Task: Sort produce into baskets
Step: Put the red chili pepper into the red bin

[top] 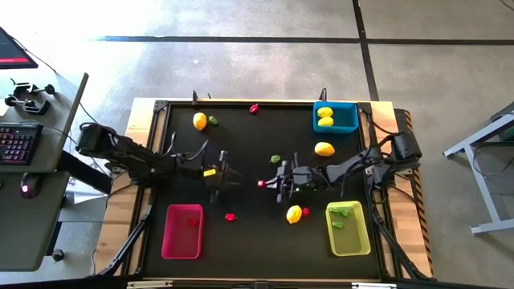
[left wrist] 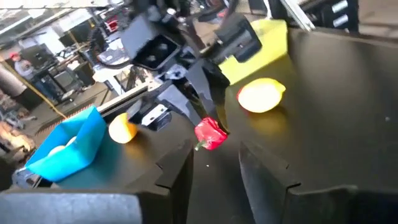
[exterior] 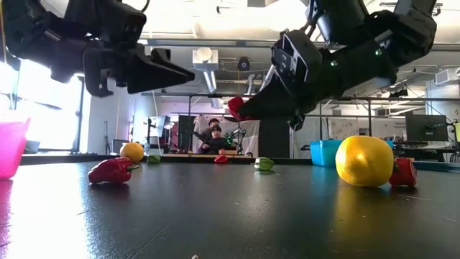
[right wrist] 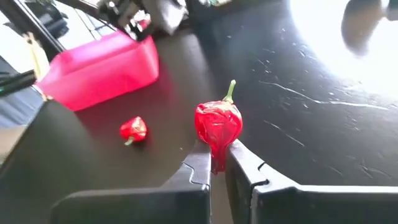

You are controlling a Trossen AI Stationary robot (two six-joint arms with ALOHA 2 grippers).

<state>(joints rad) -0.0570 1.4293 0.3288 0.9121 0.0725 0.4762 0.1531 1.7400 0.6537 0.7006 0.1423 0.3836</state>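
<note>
Your left gripper waits open over mid-table. Your right gripper pinches 1 red pepper by its tip, aloft; carry it left, level, to the left gripper and hand it over there, for the pink basket at the near-left.

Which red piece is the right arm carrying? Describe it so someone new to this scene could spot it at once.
Start at the black table and find the right gripper near its middle, jaws shut. Pinched at their tips is a red pepper with a short green stem pointing up. Unlike the other red pepper lying on the mat near the pink basket, this one is lifted off the surface.
</note>
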